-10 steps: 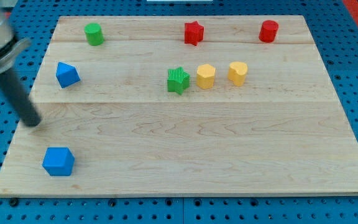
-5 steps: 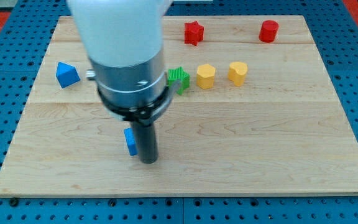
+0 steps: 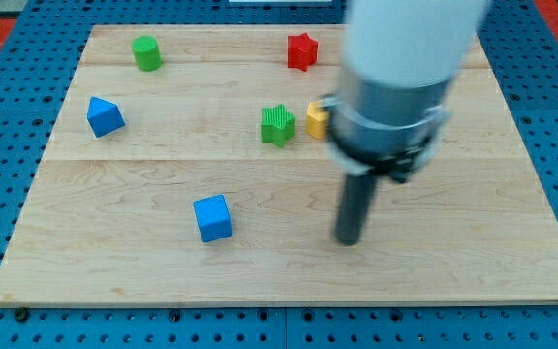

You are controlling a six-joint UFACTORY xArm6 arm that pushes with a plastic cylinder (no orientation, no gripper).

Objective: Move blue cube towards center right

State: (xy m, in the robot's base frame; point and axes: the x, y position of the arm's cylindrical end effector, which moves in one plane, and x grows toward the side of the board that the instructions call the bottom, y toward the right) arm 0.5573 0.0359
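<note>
Blue cube (image 3: pixel 212 217) — on the board (image 3: pixel 473 262), lower-left of centre, nearer the bottom edge than the top, resting flat and touched by nothing.

Tip (image 3: pixel 348 239) — end of the dark rod, set on the board right of centre toward the bottom edge; it lies to the view's right of the blue cube, well apart from it, with bare wood between. No jaws on this rig: the arm ends in the plain rod, so nothing is gripped.

Arm body — large grey and white cylinder above the rod, blurred, covering the upper right part of the board and whatever lies behind it.

Second blue block (image 3: pixel 105 116) — pointed in shape, near the left edge, about midway up, well apart from the cube.

Green block (image 3: pixel 277 125) — ribbed top, near the board's centre, toward the top.

Yellow block (image 3: pixel 317 118) — just to the right of the green block, its right side hidden by the arm; shape cannot be told.

Green cylinder (image 3: pixel 145 52) — near the top-left corner.

Red star (image 3: pixel 301 50) — by the top edge, about mid-width, just left of the arm body.
</note>
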